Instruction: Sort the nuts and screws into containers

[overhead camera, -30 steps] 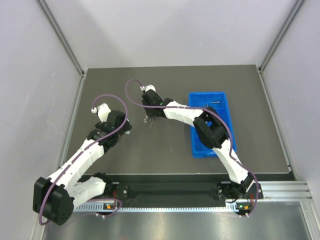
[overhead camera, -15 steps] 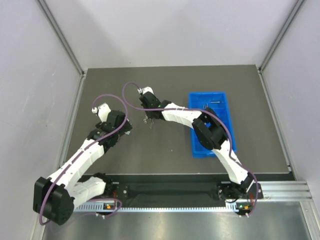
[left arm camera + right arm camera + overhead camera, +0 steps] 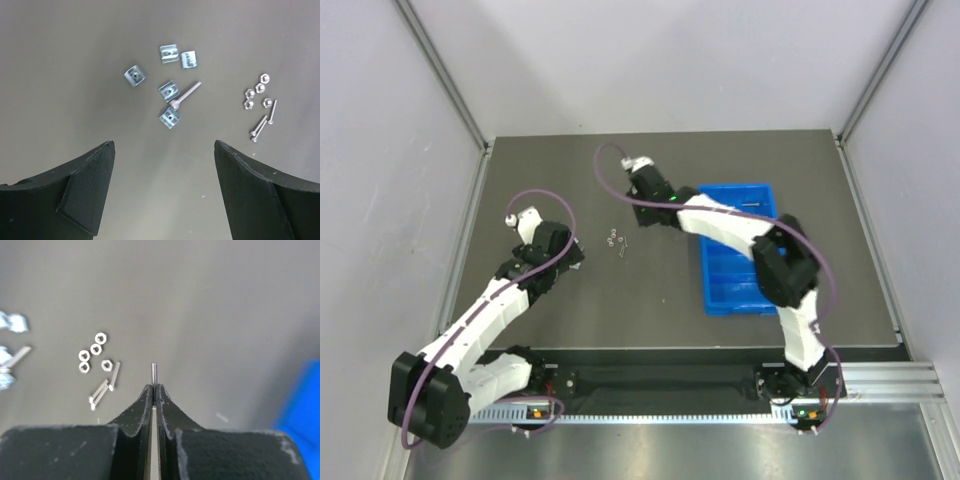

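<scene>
Tray: I see the blue tray point(image 3: 706, 268) right of the loose hardware, one thin piece point(image 3: 752, 204) in its far compartment, the rest unreadable | Table point(image 3: 570, 310): five hex nuts point(image 3: 259, 88), five square nuts point(image 3: 169, 90), one long screw point(image 3: 186, 93), about three short screws point(image 3: 258, 128) | Right gripper point(image 3: 154, 388): clenched on one screw point(image 3: 154, 371), above the table, short of the tray | Left gripper point(image 3: 162, 146): spread wide, holding nothing, over the square nuts

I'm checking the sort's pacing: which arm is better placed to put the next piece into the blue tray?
Right. The right gripper is shut on a screw, with the blue tray nearby. The left gripper hangs open and empty above the loose nuts, farther from the tray.
</scene>
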Motion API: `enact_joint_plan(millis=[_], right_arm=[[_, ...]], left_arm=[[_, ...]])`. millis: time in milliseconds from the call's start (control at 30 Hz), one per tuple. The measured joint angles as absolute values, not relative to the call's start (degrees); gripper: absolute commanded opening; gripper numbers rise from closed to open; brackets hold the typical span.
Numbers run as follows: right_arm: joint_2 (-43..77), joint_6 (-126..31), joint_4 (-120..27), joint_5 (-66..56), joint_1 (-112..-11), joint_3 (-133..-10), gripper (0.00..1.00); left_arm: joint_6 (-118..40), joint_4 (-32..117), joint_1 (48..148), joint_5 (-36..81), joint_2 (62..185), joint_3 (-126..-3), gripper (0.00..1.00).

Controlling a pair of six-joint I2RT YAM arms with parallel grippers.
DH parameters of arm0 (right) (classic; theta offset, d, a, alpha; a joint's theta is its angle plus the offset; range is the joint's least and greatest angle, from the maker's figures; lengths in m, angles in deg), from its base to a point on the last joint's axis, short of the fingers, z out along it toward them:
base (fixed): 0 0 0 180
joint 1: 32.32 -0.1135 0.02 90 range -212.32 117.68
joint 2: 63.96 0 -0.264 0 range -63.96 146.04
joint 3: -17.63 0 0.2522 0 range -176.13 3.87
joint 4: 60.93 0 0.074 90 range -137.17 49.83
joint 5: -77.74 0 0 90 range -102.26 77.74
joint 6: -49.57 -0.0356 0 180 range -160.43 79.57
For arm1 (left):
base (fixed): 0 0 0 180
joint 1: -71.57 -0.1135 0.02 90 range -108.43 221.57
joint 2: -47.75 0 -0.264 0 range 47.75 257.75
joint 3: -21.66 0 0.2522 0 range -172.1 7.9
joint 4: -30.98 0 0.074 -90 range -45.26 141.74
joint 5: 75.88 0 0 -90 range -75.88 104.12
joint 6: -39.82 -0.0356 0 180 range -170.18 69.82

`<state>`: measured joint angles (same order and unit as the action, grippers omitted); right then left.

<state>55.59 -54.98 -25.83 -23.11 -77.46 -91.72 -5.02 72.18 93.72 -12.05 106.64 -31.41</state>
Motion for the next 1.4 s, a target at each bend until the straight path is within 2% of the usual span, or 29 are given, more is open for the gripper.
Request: enact_joint_plan(millis=[233,367,600,867,1000,1133,1233,1400], right_arm=[[28.2,-57.18,-27.57,-23.02,-67.06,-77.25,0.0],[18.52,-58.98,-27.81,-24.62,-59.23,-67.37,0.0],[17.32,-61.05,-25.85,-25.54,-53.0,-53.08,0.0],[20.64,-61.64,-27.27,-25.58,-51.89,-52.01,0.0],[21.84,-61.75,-27.88,-25.65,-51.65,-52.29,0.19],[22.5,-61.95,-27.6,-25.62,-51.56,-52.71,0.5],[22.08,-61.97,-27.29,-25.19,-51.54,-52.93,0.6],[17.76,-61.93,-26.2,-24.38,-51.54,-52.84,0.66]], left_arm=[[-11.22,67.85,93.65,-9.49,113.18,-33.66,0.86],[-13.82,66.21,93.63,-7.15,118.23,-37.33,0.86],[-15.4,64.14,93.61,-5.6,120.37,-38.64,0.86],[-16.38,64.01,93.3,-5.67,123.08,-40.87,0.86],[-16.99,63.94,93.09,-5.6,124.35,-40.98,0.85],[-17.93,63.92,92.74,-4.97,126.14,-41.24,0.81],[-19.2,63.83,92.65,-4.55,128.15,-42.29,0.78],[-21.06,63.42,92.5,-4.09,131.43,-44.06,0.66]])
